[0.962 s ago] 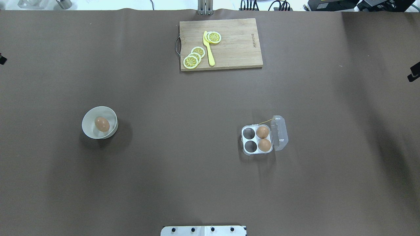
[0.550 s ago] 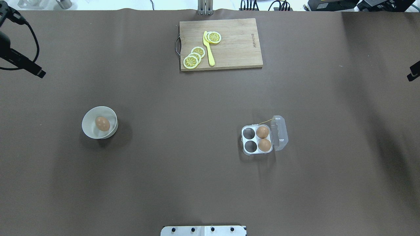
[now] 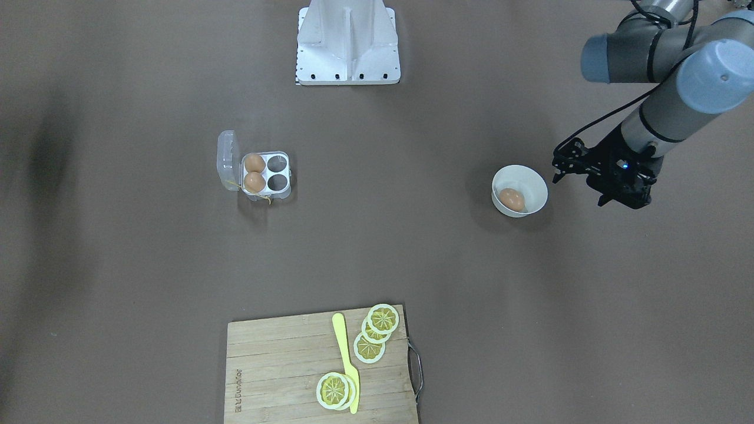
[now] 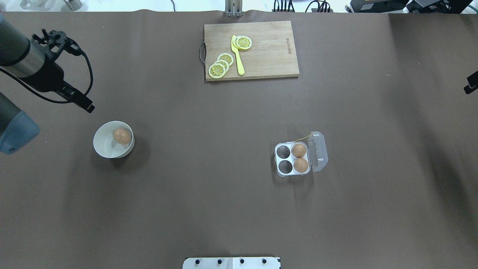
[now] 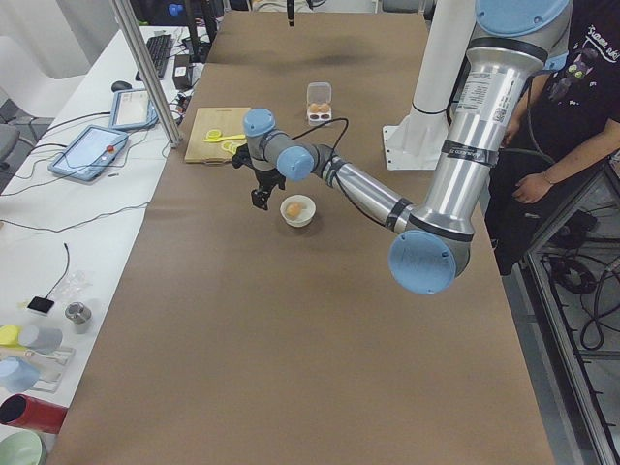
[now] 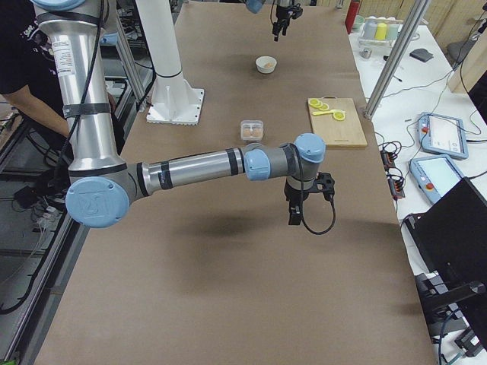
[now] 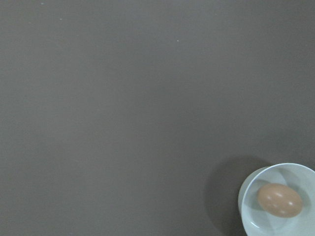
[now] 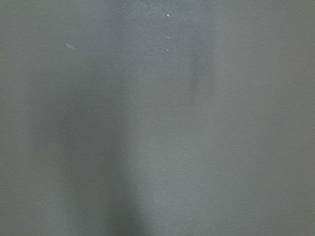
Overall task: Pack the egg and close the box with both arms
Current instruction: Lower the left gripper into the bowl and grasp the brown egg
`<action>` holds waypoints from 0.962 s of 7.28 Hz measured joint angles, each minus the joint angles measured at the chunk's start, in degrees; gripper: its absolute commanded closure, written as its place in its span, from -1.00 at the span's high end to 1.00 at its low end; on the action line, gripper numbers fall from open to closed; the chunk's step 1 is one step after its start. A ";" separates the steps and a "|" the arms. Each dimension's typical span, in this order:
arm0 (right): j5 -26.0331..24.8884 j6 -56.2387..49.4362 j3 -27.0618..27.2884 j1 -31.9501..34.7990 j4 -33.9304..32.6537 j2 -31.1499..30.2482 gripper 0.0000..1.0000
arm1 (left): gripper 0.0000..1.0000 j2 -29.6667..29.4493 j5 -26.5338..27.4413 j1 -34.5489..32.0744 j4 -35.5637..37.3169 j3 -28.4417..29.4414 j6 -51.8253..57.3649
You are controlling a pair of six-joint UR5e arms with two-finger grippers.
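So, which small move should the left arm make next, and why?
Probably shift the left end effector sideways until it is over the egg in the white bowl. It hangs beside the bowl, not above it; the wrist view shows the egg only in its corner. The egg carton stands open with two empty cells.

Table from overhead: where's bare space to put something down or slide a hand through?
The wide stretch between the white bowl and the egg carton is bare, as is the band between the carton and the cutting board. It is crowded at the bowl, where the left arm hangs close.
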 measured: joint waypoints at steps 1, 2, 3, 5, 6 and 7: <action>0.00 0.00 -0.03 0.10 -0.03 -0.04 1.00 | 0.65 -0.36 0.20 2.30 -0.06 -0.01 -1.86; 0.00 0.00 -0.06 0.15 -0.07 -0.07 1.00 | 0.64 -0.76 0.42 4.25 -0.12 0.08 -3.48; 0.00 0.00 -0.08 0.17 -0.09 -0.11 1.00 | 0.64 -1.23 0.57 5.67 -0.15 0.32 -4.51; 0.00 0.00 -0.05 0.25 -0.06 -0.30 1.00 | 0.64 -1.57 1.63 7.33 -0.16 0.78 -5.18; -0.01 0.00 -0.04 0.30 -0.06 -0.35 1.00 | 0.63 -1.74 2.48 8.20 -0.17 1.20 -5.23; -0.03 0.00 -0.04 0.37 -0.05 -0.35 1.00 | 0.60 -2.17 2.90 8.86 -0.21 2.09 -5.14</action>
